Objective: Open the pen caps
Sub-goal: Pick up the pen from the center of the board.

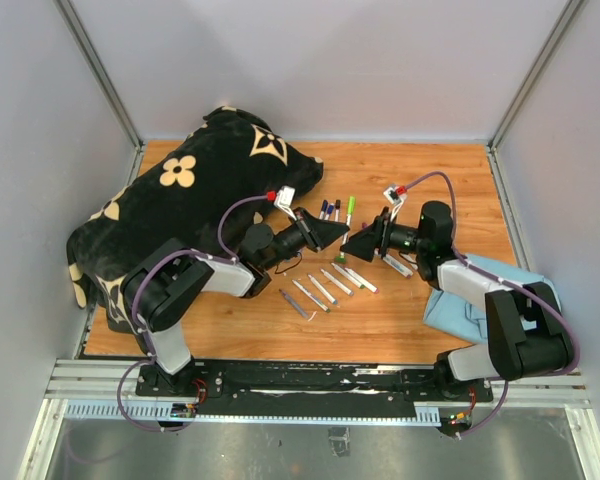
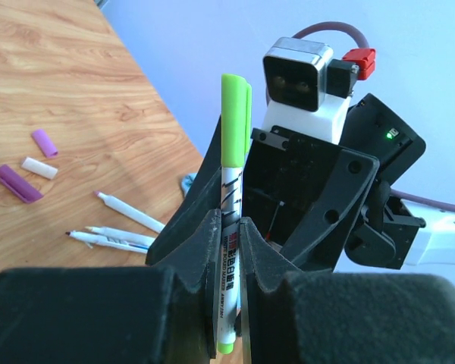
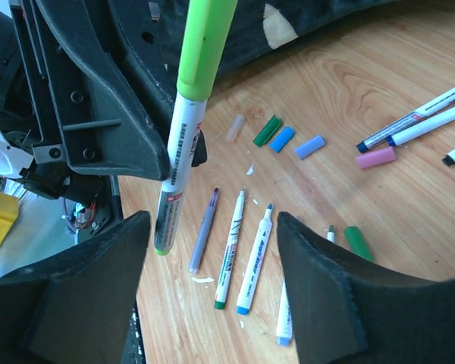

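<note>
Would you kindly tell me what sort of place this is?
Most likely a robotics lab test cell: a wooden tabletop boxed in by plain white panels, a left arm and right arm bolted to an aluminium rail, and loose markers.

One lime-green cap sits closed on its upright marker. Loose on the surface lie a dark green cap, a blue cap, a pale blue cap and a pink cap.

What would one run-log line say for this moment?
left gripper: shut on green pen | right gripper: open, near pen | cap: on
</note>
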`<state>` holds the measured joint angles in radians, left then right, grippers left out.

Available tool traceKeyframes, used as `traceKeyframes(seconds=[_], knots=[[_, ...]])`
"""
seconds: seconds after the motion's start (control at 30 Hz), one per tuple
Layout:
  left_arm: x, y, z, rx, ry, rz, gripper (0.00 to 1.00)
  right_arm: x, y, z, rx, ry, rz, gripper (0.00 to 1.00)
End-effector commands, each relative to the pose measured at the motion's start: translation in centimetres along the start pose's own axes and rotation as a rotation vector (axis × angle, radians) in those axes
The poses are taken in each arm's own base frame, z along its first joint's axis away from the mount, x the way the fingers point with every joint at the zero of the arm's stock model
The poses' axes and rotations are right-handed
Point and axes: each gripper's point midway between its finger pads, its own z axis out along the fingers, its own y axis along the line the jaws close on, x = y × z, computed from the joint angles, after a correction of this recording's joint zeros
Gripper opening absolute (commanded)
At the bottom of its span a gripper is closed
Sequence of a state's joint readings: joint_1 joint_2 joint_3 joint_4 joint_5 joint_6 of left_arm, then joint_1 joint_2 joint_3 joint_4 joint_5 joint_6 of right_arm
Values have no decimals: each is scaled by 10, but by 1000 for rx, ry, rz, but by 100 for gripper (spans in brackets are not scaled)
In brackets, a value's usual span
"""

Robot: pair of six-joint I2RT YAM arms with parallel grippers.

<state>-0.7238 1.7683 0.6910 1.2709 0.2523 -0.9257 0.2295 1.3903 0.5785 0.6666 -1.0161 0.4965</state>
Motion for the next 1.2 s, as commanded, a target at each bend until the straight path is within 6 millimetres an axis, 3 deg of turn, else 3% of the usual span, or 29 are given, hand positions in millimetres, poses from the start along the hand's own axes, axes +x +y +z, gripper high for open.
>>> traceKeyframes(seconds=[0.0,0.1,0.27,0.33,0.53,0.77,0.9,1.17], knots=[[-4,-14,5,40,-60,0,0,-5,12,10,-26,8,-2,63],[0,-15,7,34,-61,3,0,-6,16,11,-39,14,5,50],[1,-17,4,39,-70,10,0,-8,23,10,-59,16,16,10],[-1,-21,0,50,-80,20,1,-10,26,10,-70,25,17,1],[-23,-44,-30,50,-140,132,42,-8,31,7,-98,103,-18,1],[-35,-57,-88,17,-130,380,88,-1,60,-7,-286,260,-137,1],[-33,-57,-118,28,-96,443,99,1,70,-12,-346,281,-159,1],[-26,-79,-152,135,-111,488,99,9,70,-17,-355,324,-150,1]])
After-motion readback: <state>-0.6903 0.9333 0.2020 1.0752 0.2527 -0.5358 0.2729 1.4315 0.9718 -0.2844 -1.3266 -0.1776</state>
